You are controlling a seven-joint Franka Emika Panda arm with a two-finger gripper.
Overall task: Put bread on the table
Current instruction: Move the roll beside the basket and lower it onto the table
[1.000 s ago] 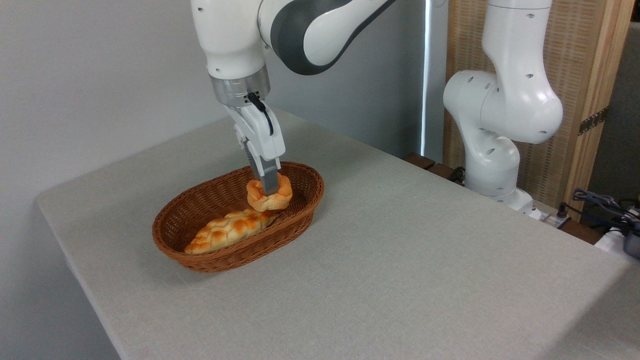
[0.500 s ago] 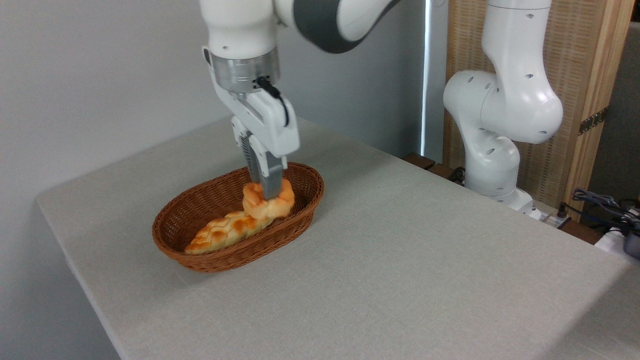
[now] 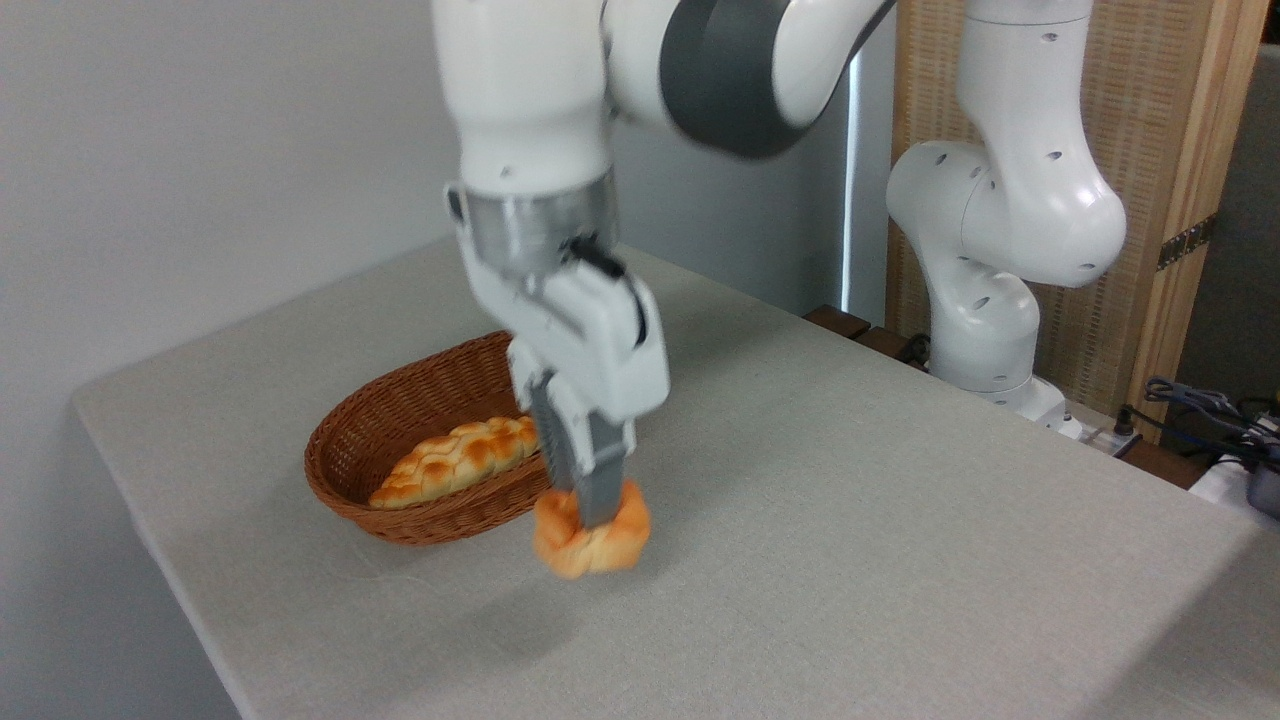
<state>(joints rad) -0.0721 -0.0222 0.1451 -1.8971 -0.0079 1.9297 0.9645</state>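
Fixed camera, single view.

Item 1 — gripper (image 3: 590, 515): fingers pointing down, pinching the bun from above; the fingertips sink into its top, so the grip looks narrow and central. The arm is slightly blurred, which suggests it is in motion.

Item 2 — bun (image 3: 592, 538): small, round, golden-orange, lumpy top. Held in the air, clear of the basket rim and just in front of it, over the bare counter. A soft shadow lies on the cloth below and to the left, so it is not touching the surface.

Item 3 — counter (image 3: 850, 520): light grey, cloth-textured, rounded corners. Plenty of bare surface in front of and to the right of the bun.

Item 4 — basket (image 3: 345, 480): brown oval wicker, just beside the bun on its left. Its right end is hidden behind the gripper.

Item 5 — braided loaf (image 3: 455, 460): long, paler, lying inside the basket, apart from the bun.

Item 6 — cables (image 3: 1205, 405): at the far right edge, well apart from the work.

Stage, as judged: the carry is under way; lowering and letting go remain.

Risks, as judged:
- The bun looks soft, so a pinch on its top could slip or tear loose during a quick move.
- Letting go from this height could make a round bun roll, perhaps back against the basket.
- Lowering too near the basket could catch the rim and push it aside.
- Pressing down too far would squash the bun against the counter.
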